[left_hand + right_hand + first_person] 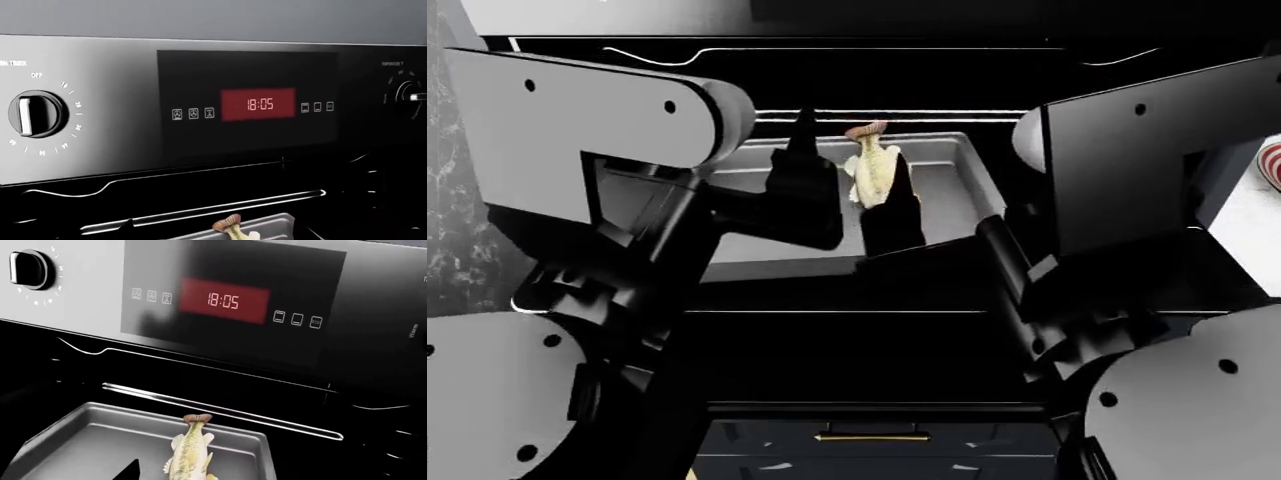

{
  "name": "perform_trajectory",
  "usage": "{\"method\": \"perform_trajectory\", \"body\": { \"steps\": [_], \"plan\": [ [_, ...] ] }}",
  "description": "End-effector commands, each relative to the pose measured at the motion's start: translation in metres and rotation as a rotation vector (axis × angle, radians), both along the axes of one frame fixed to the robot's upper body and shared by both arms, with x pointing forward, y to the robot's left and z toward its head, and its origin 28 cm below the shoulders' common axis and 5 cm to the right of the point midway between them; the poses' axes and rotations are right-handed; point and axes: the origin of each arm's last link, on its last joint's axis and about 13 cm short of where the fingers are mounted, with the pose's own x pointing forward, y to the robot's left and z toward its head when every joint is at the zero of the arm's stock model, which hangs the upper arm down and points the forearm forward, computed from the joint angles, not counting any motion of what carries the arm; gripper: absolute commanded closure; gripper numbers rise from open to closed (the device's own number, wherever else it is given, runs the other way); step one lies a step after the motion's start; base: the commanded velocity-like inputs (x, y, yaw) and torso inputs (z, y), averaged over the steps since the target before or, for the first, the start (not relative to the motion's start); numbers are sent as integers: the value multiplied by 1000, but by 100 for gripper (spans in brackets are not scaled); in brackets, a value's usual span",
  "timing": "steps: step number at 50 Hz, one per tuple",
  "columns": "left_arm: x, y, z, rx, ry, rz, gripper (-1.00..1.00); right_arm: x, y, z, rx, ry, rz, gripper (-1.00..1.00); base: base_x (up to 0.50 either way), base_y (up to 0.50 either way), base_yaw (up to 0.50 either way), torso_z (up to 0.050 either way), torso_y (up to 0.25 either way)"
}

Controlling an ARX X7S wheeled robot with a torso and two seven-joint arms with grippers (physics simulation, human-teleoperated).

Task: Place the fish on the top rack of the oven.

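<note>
The fish (873, 165) lies on a grey baking tray (961, 170) pulled out of the open oven (827, 60). My right gripper (892, 205) is near its head end, and in the right wrist view the fish (189, 452) reaches from the bottom edge across the tray (80, 440). My left gripper (805, 140) stands just left of the fish; its jaws are hidden. The left wrist view catches only the fish's tail (230, 223). The top rack (220, 407) shows as a bright bar just beyond the tray, also in the left wrist view (227, 205).
The oven's control panel carries a red clock display (260, 104) and a timer knob (37, 114). The lowered glossy door (854, 350) lies under both arms. A red-striped plate (1270, 165) sits on the white counter (1248, 235) at the right.
</note>
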Motion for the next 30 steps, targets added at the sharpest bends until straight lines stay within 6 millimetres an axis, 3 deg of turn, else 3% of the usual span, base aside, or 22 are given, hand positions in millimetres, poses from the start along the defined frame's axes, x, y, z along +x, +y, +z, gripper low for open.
{"method": "perform_trajectory", "body": {
  "steps": [1, 30],
  "plan": [
    [-15, -1, 6, -9, -30, -18, -100, -13, -4, 2, 6, -21, -18, -100, 0, 0, 0, 0, 0],
    [-49, -3, 3, -40, -79, -65, -100, -33, -5, 2, 9, -64, -24, -100, 0, 0, 0, 0, 0]
  ]
}}
